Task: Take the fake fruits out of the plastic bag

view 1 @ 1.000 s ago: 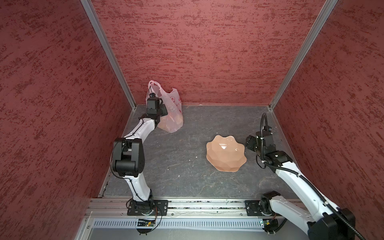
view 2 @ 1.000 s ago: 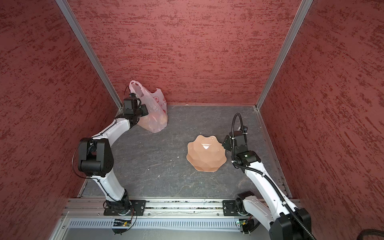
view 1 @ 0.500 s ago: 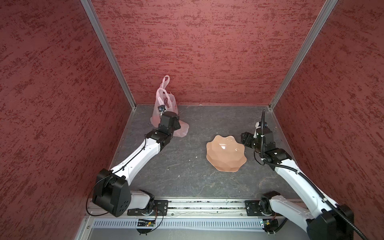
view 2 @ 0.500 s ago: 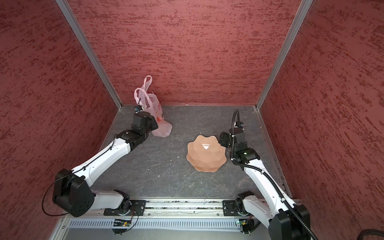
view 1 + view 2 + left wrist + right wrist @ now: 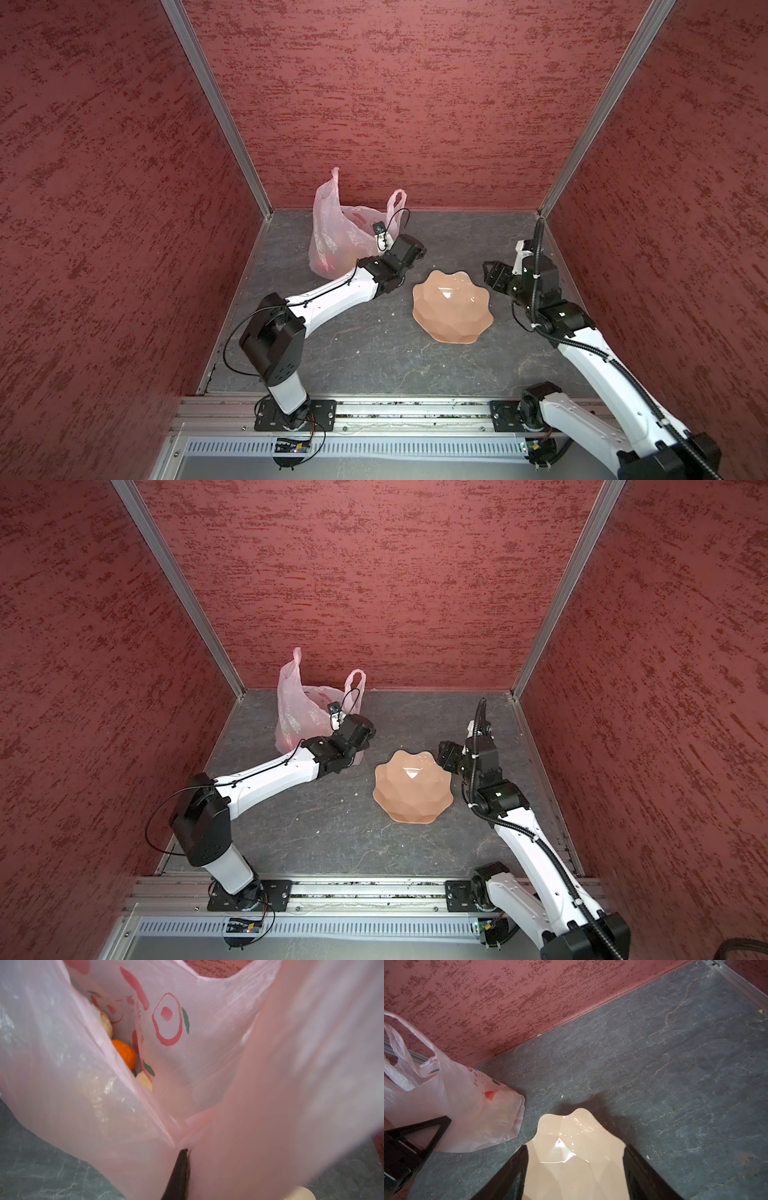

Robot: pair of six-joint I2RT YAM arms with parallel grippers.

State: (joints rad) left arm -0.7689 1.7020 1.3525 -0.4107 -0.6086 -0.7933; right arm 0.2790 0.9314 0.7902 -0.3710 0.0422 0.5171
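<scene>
The fruits [image 5: 124,1056] lay in the bag [image 5: 207,1059] just ahead of the left pincer [image 5: 182,1167] (pinching or not, I couldn't tell).

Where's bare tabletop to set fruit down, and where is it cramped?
Free: the tabletop between back wall and dish; also the strip between dish and front rail. Cramped: the gap between plastic bag and dish, filled by the left arm.

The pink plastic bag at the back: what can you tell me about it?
The plastic bag is thin, crinkly, translucent pale pink film with red and green printed marks. It stands on the grey floor near the back left corner, mouth open, two loop handles sticking up. Inside show an orange ball and pale fruits. The left arm reaches its mouth, jaws against a fold.
</scene>
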